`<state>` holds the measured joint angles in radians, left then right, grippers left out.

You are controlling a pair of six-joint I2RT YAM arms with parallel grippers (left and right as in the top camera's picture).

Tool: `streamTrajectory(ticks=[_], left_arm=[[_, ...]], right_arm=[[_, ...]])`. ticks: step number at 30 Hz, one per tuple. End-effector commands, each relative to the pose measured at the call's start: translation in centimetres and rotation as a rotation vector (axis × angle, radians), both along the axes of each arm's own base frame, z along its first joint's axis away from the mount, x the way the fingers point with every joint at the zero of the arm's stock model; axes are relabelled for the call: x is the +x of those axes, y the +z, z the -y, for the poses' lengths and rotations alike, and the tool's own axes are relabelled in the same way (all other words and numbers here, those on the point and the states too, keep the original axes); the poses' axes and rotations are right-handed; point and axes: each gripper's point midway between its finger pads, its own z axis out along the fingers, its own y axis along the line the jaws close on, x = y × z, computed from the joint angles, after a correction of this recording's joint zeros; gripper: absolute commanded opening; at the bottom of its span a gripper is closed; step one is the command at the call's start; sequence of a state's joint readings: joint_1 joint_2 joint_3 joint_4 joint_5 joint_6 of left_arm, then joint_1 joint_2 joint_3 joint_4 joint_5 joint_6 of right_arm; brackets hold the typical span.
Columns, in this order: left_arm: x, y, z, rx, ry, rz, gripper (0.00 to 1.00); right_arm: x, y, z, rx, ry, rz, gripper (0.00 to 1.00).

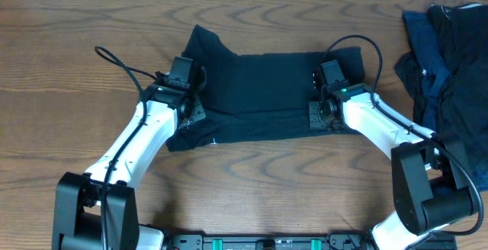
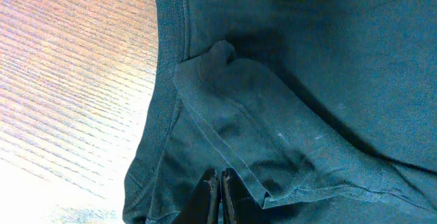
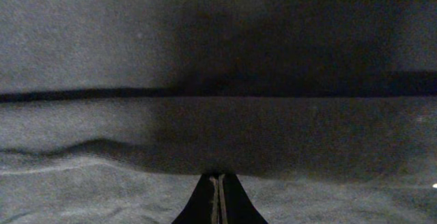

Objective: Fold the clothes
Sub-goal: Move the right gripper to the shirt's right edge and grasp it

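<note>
A very dark navy T-shirt (image 1: 263,94) lies spread on the wooden table, one sleeve pointing to the far left. My left gripper (image 1: 185,73) rests over its left side, my right gripper (image 1: 330,75) over its right side. In the left wrist view the left gripper (image 2: 220,176) is shut above the fabric, with a folded sleeve flap (image 2: 239,128) just ahead and the hem (image 2: 167,80) beside bare wood. The right gripper (image 3: 217,178) is shut too, its tips at a shadowed crease of the T-shirt (image 3: 136,67). No cloth shows between either pair of jaws.
A heap of more dark navy and black clothes (image 1: 450,59) lies at the table's right edge, close to the right arm's base (image 1: 423,181). Bare wooden table (image 1: 76,59) surrounds the shirt on the left and front.
</note>
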<state>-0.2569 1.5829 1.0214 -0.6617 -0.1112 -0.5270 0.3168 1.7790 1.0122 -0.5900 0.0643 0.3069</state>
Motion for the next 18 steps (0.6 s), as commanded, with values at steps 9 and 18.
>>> streamTrajectory(ticks=[9,18], left_arm=[[-0.1,0.2,-0.2,-0.001,0.011,0.004,0.06],[-0.1,0.2,-0.2,-0.001,0.011,0.004,0.06]], right_arm=[[1.6,0.3,1.9,-0.082,-0.052,0.076,0.01],[2.9,-0.3,1.6,-0.069,-0.059,0.117,0.01]])
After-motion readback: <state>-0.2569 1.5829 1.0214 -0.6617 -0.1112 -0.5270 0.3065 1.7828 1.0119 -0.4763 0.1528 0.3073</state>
